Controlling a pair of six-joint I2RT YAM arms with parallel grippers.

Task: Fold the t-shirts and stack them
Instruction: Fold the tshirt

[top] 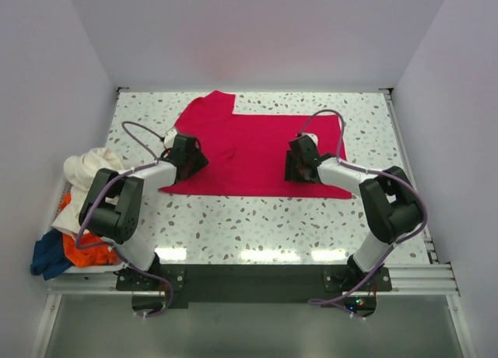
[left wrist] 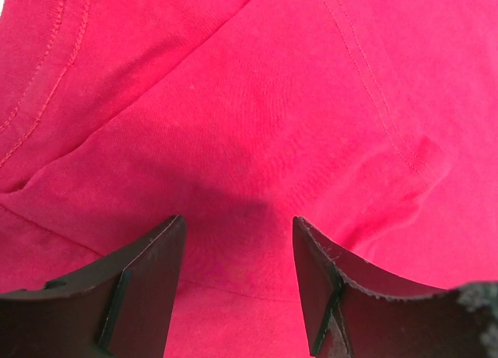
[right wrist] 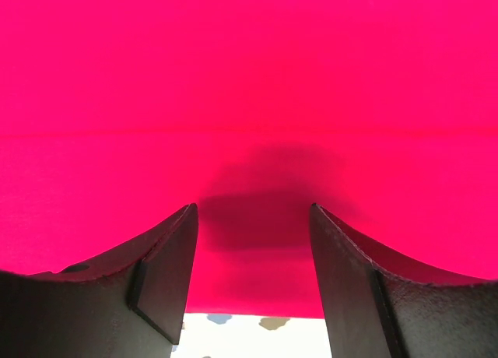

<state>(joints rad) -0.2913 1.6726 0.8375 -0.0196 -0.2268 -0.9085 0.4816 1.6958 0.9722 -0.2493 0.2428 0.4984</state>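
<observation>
Jaws spread, gripping nothing: left gripper (left wrist: 237,237), right gripper (right wrist: 253,222) low over crimson t-shirt (top: 249,144) | shirt flat mid-table (top: 257,226), other t-shirts (top: 74,218) heaped near-left | step: folding red, likely mid-fold | next: pinch near hem both sides, carry far

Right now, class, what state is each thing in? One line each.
Crimson t-shirt: folded in half, unheld.
Cream t-shirt: crumpled, unfolded.
Orange t-shirt: crumpled, unfolded.
Dark blue t-shirt: crumpled, unfolded.
Left end effector: open, empty, over crimson cloth.
Right end effector: open, empty.
</observation>
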